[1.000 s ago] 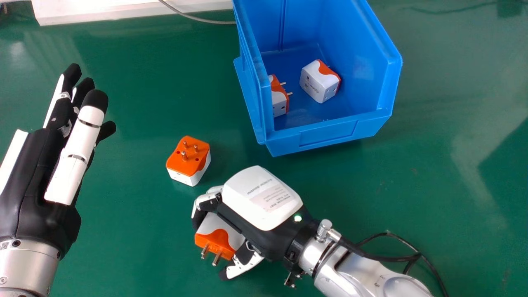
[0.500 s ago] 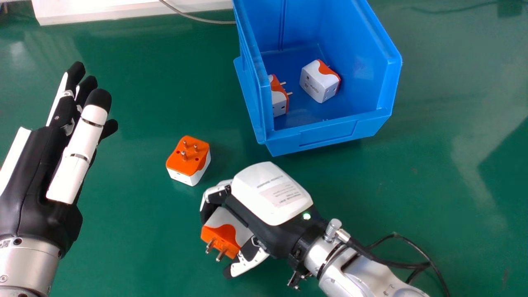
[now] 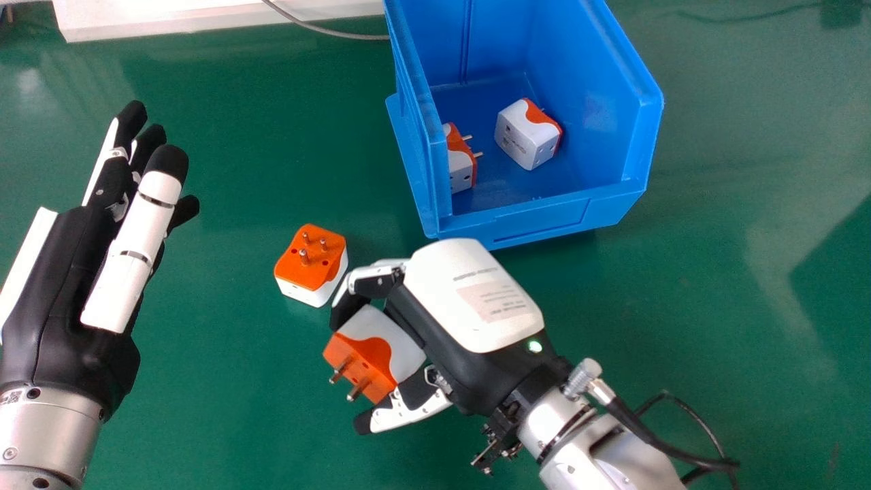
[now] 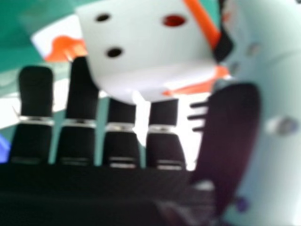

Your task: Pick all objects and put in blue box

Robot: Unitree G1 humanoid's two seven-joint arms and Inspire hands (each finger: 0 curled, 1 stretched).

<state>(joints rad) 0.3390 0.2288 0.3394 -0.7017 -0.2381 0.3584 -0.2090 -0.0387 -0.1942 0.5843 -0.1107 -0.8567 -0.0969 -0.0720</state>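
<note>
Left of the blue box (image 3: 544, 221), we find the left hand (image 3: 64, 299) open and, nearer the box, a loose adapter (image 3: 309, 262), pins up. Before the box, the held adapter (image 3: 381, 350) is gripped by the right hand (image 3: 469, 292). We judge it light, rigid, slightly slippery, best held by its white sides. Fingers hide part of it; the box's left wall partly hides one stowed adapter (image 3: 461, 163).

Right hand (image 3: 473, 296) grips one orange-and-white adapter (image 3: 391, 344) (pins exposed); two similar adapters (image 3: 527, 139) lie in blue box (image 3: 544, 219), a fourth adapter (image 3: 309, 262) on bench (image 3: 218, 408).
</note>
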